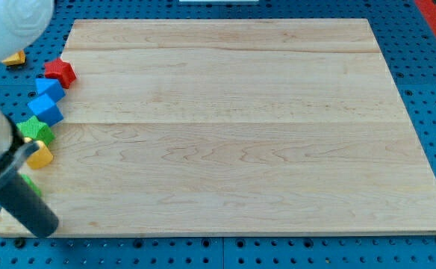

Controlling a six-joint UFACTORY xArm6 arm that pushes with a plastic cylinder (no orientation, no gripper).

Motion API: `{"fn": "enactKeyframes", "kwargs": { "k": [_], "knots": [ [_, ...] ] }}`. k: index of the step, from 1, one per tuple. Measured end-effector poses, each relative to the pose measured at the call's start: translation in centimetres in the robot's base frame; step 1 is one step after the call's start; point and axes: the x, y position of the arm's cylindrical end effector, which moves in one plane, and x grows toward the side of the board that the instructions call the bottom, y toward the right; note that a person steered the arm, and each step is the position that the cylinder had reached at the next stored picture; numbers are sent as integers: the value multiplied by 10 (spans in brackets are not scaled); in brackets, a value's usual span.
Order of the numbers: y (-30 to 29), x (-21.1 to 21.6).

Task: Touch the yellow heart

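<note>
My tip (46,229) rests at the bottom left corner of the wooden board (233,134). The dark rod runs up and to the left from it. A yellow block (40,155) lies at the board's left edge, just above the rod and partly hidden by it, well above my tip. A second yellow block (14,57) lies off the board at the view's top left, partly hidden by the white arm body. I cannot tell which of the two is the heart. My tip touches no block.
Along the left edge, top to bottom, lie a red star (60,72), two blue blocks (48,88) (45,110), a green block (36,131) and a green piece (30,184) beside the rod. A blue pegboard (427,112) surrounds the board.
</note>
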Motion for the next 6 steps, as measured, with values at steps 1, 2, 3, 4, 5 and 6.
{"fn": "enactKeyframes", "kwargs": {
  "k": [1,2,3,4,5,6],
  "knots": [
    [-17,0],
    [-36,-15],
    [-40,-35],
    [-36,-19],
    [13,-29],
    [48,-57]
  ]
}}
